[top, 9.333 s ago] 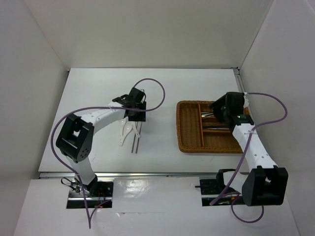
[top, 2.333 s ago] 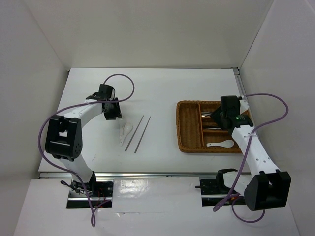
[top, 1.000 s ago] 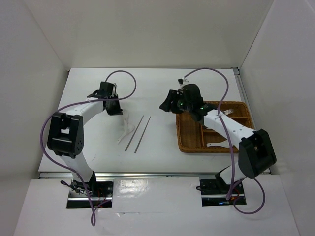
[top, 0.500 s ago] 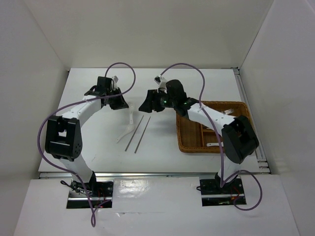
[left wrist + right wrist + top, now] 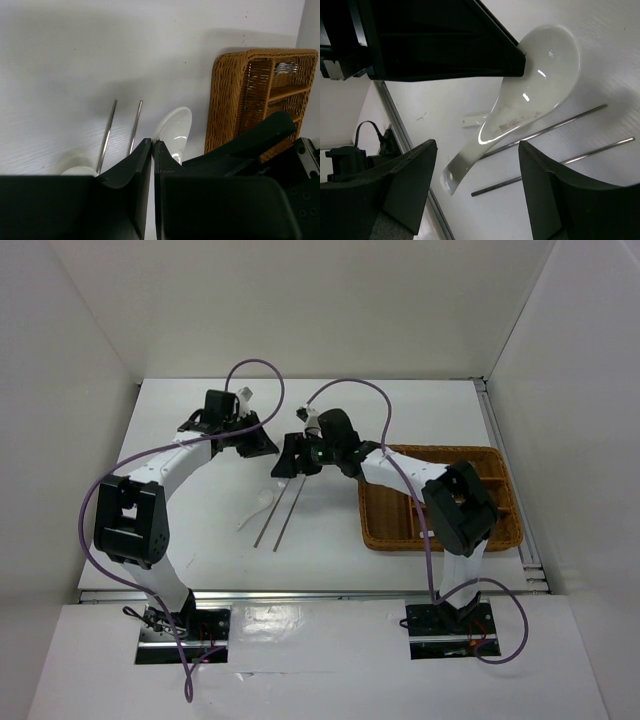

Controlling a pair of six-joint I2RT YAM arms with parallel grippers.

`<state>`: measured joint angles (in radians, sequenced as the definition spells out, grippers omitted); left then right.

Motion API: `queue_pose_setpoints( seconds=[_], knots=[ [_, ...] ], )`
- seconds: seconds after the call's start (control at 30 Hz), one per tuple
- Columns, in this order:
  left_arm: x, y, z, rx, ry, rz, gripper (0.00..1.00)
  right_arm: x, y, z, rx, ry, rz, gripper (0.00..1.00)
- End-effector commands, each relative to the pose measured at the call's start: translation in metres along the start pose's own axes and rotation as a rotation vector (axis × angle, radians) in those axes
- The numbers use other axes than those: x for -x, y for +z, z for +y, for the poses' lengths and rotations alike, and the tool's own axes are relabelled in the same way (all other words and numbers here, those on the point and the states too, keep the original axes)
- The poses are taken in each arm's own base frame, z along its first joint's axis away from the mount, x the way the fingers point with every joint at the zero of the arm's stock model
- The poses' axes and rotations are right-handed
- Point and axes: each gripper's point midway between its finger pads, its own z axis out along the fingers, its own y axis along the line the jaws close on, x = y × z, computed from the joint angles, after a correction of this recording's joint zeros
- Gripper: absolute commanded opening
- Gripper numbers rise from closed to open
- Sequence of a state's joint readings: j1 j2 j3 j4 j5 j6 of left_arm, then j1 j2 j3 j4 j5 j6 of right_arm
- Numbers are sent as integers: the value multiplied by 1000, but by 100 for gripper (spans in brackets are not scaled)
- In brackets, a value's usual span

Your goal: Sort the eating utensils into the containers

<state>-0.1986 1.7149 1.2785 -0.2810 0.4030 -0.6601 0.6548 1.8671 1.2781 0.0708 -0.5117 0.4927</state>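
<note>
white spoon [image 5: 520, 102]: we judge it slick, brittle; take mid-handle | left gripper [image 5: 152, 144] pinches bowl rim | right gripper [image 5: 477, 146] wide

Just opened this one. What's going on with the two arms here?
Cutlery is being sorted into the wicker tray. The left tool is shut on a white spoon near its bowl, apparently holding it well above the table between the arms. The right tool is open, with the spoon's handle lying between its fingers in its own camera view, so this looks like a handover about to happen. Two thin metal sticks lie side by side on the table below.
</note>
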Motion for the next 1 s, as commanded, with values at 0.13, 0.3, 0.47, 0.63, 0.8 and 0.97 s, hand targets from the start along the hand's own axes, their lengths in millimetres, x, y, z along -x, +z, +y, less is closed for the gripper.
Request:
queue_pose_setpoints(
  seconds=[0.13,0.3,0.47,0.63,0.8,0.97],
  knots=[
    [14,-10,-37,-110,41,-37,11,32,6,14,13,-44,-81,57],
    [14,-10,-38,-110,32,-36,11,27,10,5,-15,-11,-70,23],
    [16,-9,-44,-119,42,-38,12,16,15,-7,-60,43,-23,1],
    [23,-14,-30,-11,73,-56,35,26,-17,-41,-202,172,-106,0],
    [40,-30,-12,62,95,-101,47,51,-86,-93,-339,359,-274,0],
    [40,-40,13,131,77,-115,48,61,-170,-109,-602,438,-442,0]
  ],
)
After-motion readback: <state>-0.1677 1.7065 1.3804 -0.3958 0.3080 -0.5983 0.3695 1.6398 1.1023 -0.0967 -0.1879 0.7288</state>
